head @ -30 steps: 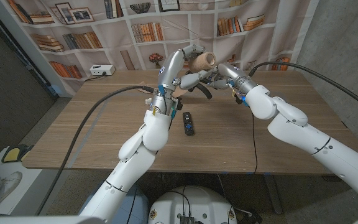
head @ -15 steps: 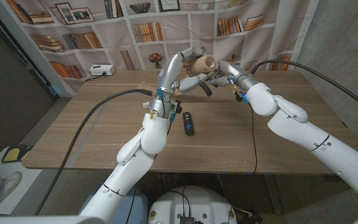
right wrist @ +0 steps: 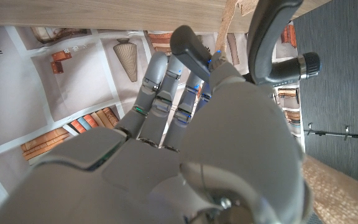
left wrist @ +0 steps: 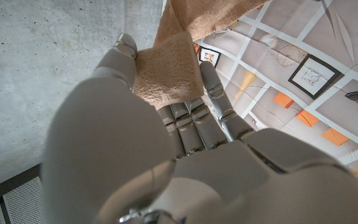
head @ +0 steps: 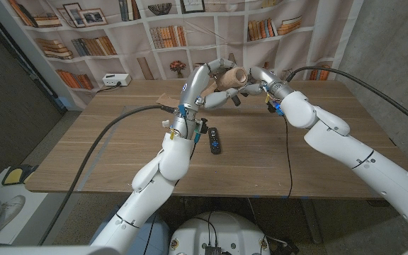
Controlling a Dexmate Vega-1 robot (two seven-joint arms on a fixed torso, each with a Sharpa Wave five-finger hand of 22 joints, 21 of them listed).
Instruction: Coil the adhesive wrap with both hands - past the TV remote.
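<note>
The tan adhesive wrap roll point(head: 234, 74) hangs in the air above the far middle of the table, between my two hands. My left hand point(head: 211, 88) reaches up to it from below. In the left wrist view a strip of the wrap point(left wrist: 169, 81) is pinched between the thumb and fingers of my left hand point(left wrist: 117, 143). My right hand point(head: 259, 76) meets the roll's right end. A thin tan edge of wrap point(right wrist: 227, 22) runs by the thumb of my right hand point(right wrist: 185, 137); its grip is partly hidden. The black TV remote point(head: 215, 140) lies on the table nearer to me.
The wooden table point(head: 105, 149) stretches wide on both sides of the remote. A white power box point(head: 115, 79) sits at the far left edge. Black cables trail from both arms over the table. Bookshelves stand behind.
The roll has shifted a little to the right and lower, closer to my right hand. My left hand has shifted only slightly. The remote has not moved.
</note>
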